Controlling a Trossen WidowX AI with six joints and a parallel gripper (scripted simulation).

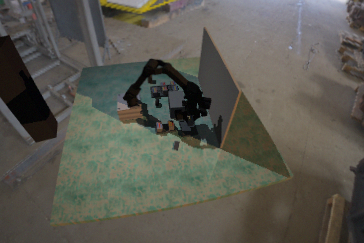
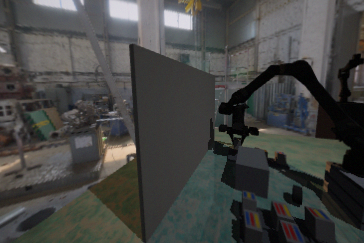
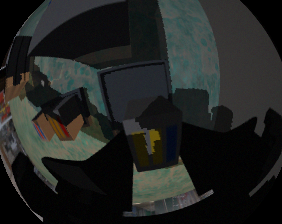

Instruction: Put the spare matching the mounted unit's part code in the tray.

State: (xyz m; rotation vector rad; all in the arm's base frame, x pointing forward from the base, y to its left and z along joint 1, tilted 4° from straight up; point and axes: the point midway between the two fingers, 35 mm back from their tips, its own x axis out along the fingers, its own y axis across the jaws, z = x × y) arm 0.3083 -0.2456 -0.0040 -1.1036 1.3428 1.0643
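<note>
My gripper [image 1: 190, 117] [image 2: 237, 141] [image 3: 149, 126] is shut on a dark block with yellow and blue stripes [image 3: 157, 145]. The block hangs upright between the fingers; no code on it can be read. The tray [image 3: 127, 85] is dark, square and rimmed; it lies beyond the block in the wrist view, and the block's top overlaps its near edge there. The tray also shows small in the top view [image 1: 185, 126], just below the gripper. Two striped spares [image 3: 42, 126] [image 3: 65, 122] stand left of the tray. I cannot tell which item is the mounted unit.
A grey box [image 1: 176, 99] [image 2: 252, 169] stands beside the gripper. A tall grey panel [image 1: 218, 84] [image 2: 172, 134] rises on the other side. Several spares with striped tops [image 2: 282, 210] stand in front of the box. A small dark piece [image 1: 176, 145] lies near the front.
</note>
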